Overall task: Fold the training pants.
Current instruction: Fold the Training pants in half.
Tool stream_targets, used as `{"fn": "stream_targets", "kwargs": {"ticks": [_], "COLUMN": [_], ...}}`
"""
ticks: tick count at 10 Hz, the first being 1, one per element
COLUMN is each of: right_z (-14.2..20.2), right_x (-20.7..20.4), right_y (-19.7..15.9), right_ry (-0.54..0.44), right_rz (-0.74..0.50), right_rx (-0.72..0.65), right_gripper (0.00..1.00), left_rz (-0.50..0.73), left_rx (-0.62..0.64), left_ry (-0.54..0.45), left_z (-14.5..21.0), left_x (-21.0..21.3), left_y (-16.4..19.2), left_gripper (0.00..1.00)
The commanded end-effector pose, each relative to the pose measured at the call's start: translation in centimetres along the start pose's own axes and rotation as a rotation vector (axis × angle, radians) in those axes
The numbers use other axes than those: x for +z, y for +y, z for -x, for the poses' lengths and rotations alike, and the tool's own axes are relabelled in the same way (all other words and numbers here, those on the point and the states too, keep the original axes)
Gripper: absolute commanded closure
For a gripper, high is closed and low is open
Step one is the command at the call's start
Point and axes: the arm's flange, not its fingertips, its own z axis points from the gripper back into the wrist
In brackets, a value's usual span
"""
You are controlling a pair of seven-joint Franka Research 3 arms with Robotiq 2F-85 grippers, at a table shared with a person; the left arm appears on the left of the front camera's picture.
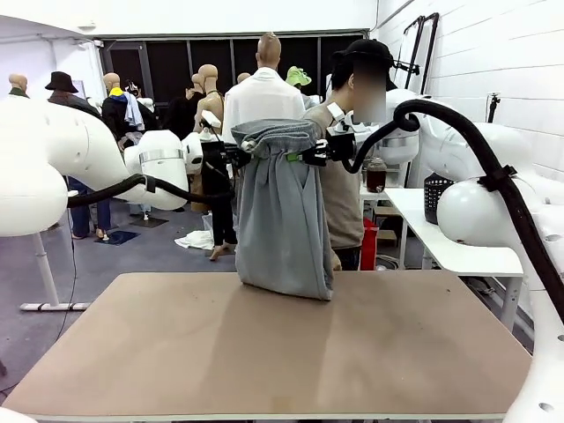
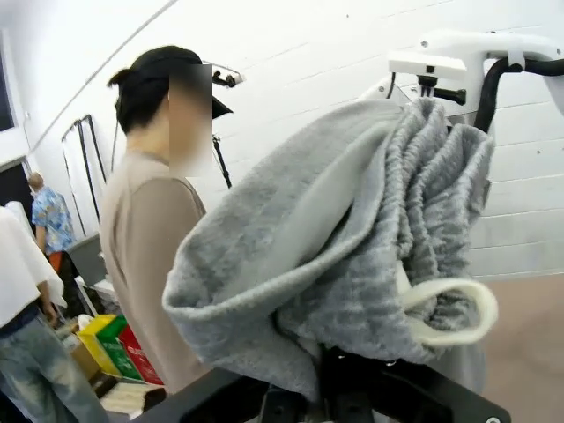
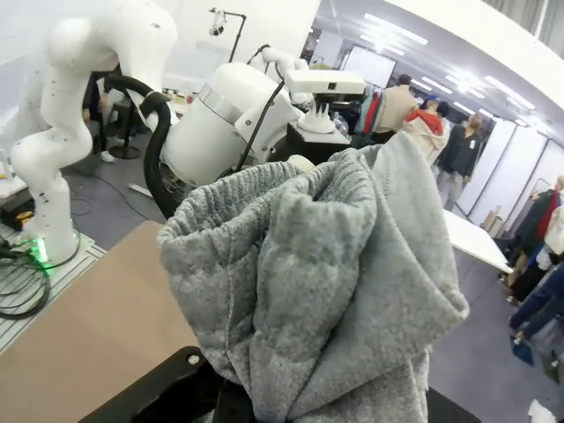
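The training pants (image 1: 282,211) hang above the far half of the desk (image 1: 264,352), waistband uppermost, the bunched lower end touching the desk surface. The left claw (image 1: 236,157) is clamped on the left side of the gathered waistband; the right claw (image 1: 295,157) is clamped on its right side. In the left wrist view the waistband (image 2: 388,238) bunches over the claw, with a white drawcord loop (image 2: 449,308) protruding. A person (image 1: 348,176) stands directly behind the hanging garment at the far edge.
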Motion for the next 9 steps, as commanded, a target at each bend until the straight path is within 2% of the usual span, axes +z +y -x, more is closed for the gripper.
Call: {"fn": "stream_targets", "kwargs": {"ticks": [1, 5, 9], "right_z": [1.4, 4.6, 4.2], "right_x": [-0.1, -1.2, -4.0], "right_y": [0.6, 5.2, 10.3], "right_ry": [-0.029, -0.062, 0.006], "right_rz": [-0.038, -0.002, 0.044], "right_rx": [-0.060, -0.219, -0.407], "right_gripper": [1.00, 1.00, 1.00], "left_rz": [0.036, 0.110, 0.133], "left_rx": [0.077, 0.159, 0.308], "left_ry": [0.022, 0.033, 0.057], "left_z": [0.5, 1.3, 2.9], "left_x": [2.5, 3.9, 5.2], "left_y": [-3.0, -6.3, -9.0], "left_gripper": [1.00, 1.00, 1.00]}}
